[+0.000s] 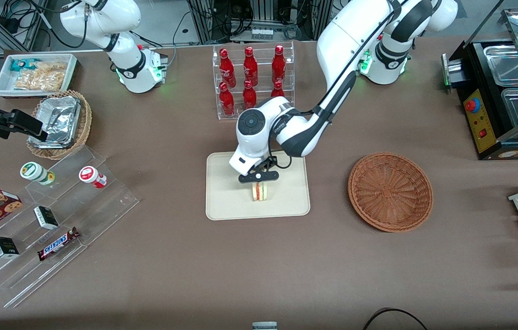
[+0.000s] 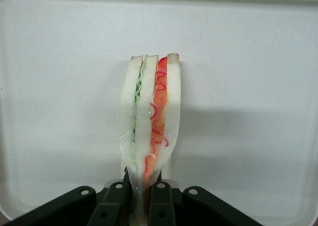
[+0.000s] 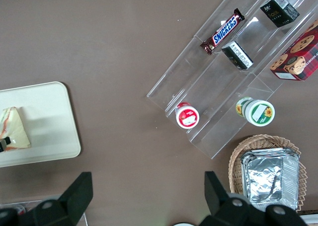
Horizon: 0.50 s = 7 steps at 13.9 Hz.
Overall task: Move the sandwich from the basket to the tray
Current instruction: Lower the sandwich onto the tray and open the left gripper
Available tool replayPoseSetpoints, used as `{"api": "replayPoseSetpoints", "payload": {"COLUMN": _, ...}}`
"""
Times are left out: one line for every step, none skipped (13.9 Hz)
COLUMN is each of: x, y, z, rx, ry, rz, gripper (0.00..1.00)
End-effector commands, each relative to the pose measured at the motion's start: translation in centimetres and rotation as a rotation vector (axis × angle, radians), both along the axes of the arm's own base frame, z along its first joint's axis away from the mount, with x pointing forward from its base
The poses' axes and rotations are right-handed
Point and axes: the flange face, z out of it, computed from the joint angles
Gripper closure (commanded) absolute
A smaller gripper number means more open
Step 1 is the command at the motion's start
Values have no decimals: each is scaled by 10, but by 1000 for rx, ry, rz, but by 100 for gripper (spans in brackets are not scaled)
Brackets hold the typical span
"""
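My gripper (image 1: 259, 179) is low over the middle of the tray (image 1: 227, 201), its fingers (image 2: 160, 202) pinched nearly closed on the wrapped corner of the sandwich (image 1: 261, 191). The sandwich stands on edge on the tray, nearer the tray's front edge than its back. The basket (image 1: 390, 191) sits well apart on the desk, toward my arm's end.

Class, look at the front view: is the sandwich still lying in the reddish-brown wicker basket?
No. The basket holds nothing, and the sandwich stands on the tray, pinched by the gripper.
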Motion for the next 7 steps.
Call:
{"api": "replayPoseSetpoints", "payload": {"x": -10, "y": -15, "z": -8, "rx": 13, "ry": -13, "rz": -27, "gripper": 87}}
{"api": "replayPoseSetpoints", "payload": {"x": -12, "y": -16, "z": -12, "rx": 17, "ry": -8, "rz": -30, "gripper": 86}}
{"api": "replayPoseSetpoints", "payload": {"x": -14, "y": -16, "z": -15, "rx": 19, "ry": -6, "rz": -32, "gripper": 83}}
{"api": "replayPoseSetpoints", "payload": {"x": -13, "y": -15, "z": -16, "rx": 20, "ry": -4, "rz": -30, "gripper": 70}}
{"api": "replayPoseSetpoints", "payload": {"x": -13, "y": -16, "z": -15, "rx": 19, "ry": -6, "rz": -30, "gripper": 44}}
{"api": "replayPoseSetpoints", "payload": {"x": -12, "y": -15, "z": -14, "rx": 19, "ry": -7, "rz": -29, "gripper": 12}}
{"api": "replayPoseSetpoints", "payload": {"x": -9, "y": -13, "z": -11, "rx": 20, "ry": -13, "rz": -26, "gripper": 1}}
